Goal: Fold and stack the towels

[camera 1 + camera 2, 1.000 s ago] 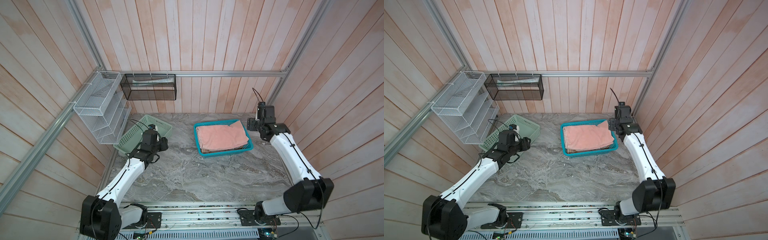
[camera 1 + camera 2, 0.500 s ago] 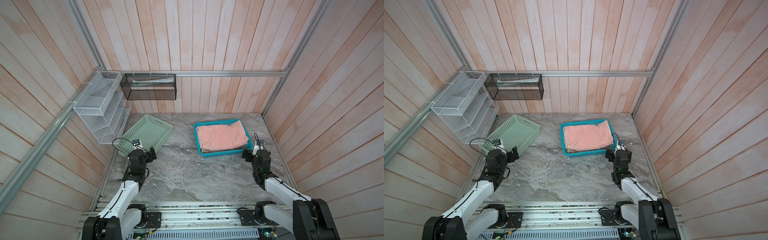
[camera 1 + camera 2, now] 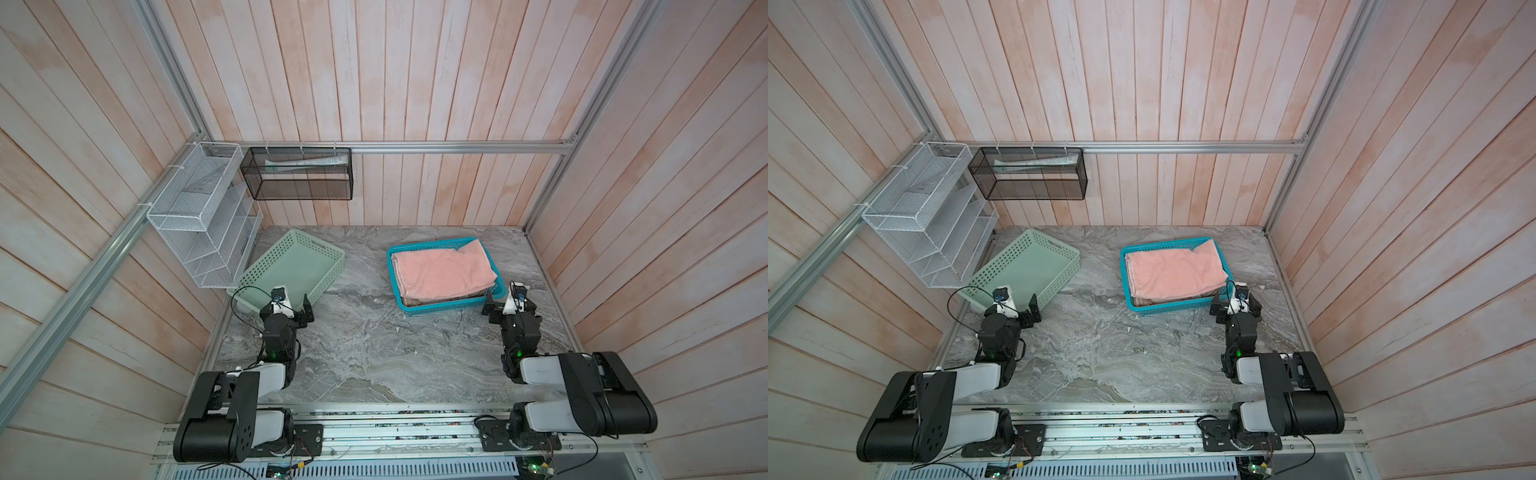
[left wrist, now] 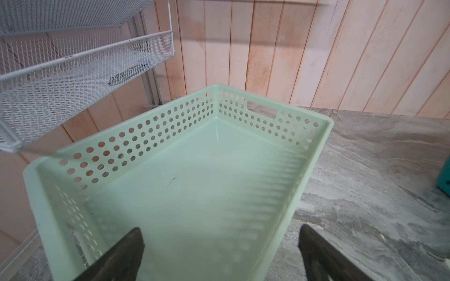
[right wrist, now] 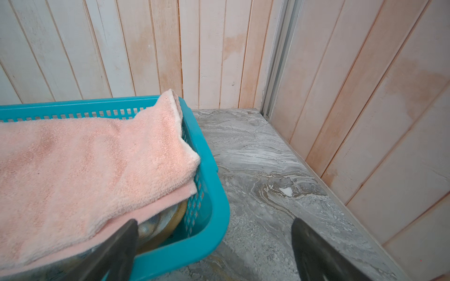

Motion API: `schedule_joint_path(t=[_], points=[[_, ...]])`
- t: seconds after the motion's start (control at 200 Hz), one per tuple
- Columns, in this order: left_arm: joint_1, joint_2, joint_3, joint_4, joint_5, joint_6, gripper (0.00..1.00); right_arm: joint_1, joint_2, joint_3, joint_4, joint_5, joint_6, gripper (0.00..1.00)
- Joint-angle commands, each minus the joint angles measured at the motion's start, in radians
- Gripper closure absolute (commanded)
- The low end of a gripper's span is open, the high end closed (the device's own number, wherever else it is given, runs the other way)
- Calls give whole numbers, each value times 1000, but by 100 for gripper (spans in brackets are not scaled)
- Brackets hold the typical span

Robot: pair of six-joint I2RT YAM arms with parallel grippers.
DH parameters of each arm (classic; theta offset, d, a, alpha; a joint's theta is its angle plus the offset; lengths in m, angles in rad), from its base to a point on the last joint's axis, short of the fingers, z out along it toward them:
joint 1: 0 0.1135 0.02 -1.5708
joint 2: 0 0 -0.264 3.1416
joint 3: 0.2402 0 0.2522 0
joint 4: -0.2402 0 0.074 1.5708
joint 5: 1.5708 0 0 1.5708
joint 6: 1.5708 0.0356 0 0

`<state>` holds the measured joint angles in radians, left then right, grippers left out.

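Note:
The towels lie stacked in the teal basket at the back right of the table. A folded salmon pink towel is on top, and one corner of it hangs over the far rim. The right wrist view shows a brown-edged towel beneath it. My right gripper stands open and empty just in front of the teal basket's near right corner. My left gripper is open and empty at the near corner of the empty mint-green basket.
A white wire rack hangs on the left wall above the mint-green basket. A black mesh basket hangs on the back wall. The grey marble tabletop lies between my two folded arms. Wooden walls close in on both sides.
Both arms have drawn back from the baskets to the table's front and folded low. Both grippers have opened wider. The towels and baskets have not moved.

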<state>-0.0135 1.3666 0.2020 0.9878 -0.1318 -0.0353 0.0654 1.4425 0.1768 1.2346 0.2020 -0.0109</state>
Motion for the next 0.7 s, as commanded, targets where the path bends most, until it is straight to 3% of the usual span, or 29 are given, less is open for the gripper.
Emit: schedule_joint_path(t=[0.0,0.11,0.2,0.695], points=[[6,101,18,180,63,21,0,-22,61,20,73,-13,-8,2],[6,190,30,253,65,27,0,-34,86,36,48,-12,12,2],[8,168,91,99,61,19,0,-61,87,51,17,-38,37,2],[14,174,88,114,72,15,0,-75,86,64,-11,-63,47,2]])
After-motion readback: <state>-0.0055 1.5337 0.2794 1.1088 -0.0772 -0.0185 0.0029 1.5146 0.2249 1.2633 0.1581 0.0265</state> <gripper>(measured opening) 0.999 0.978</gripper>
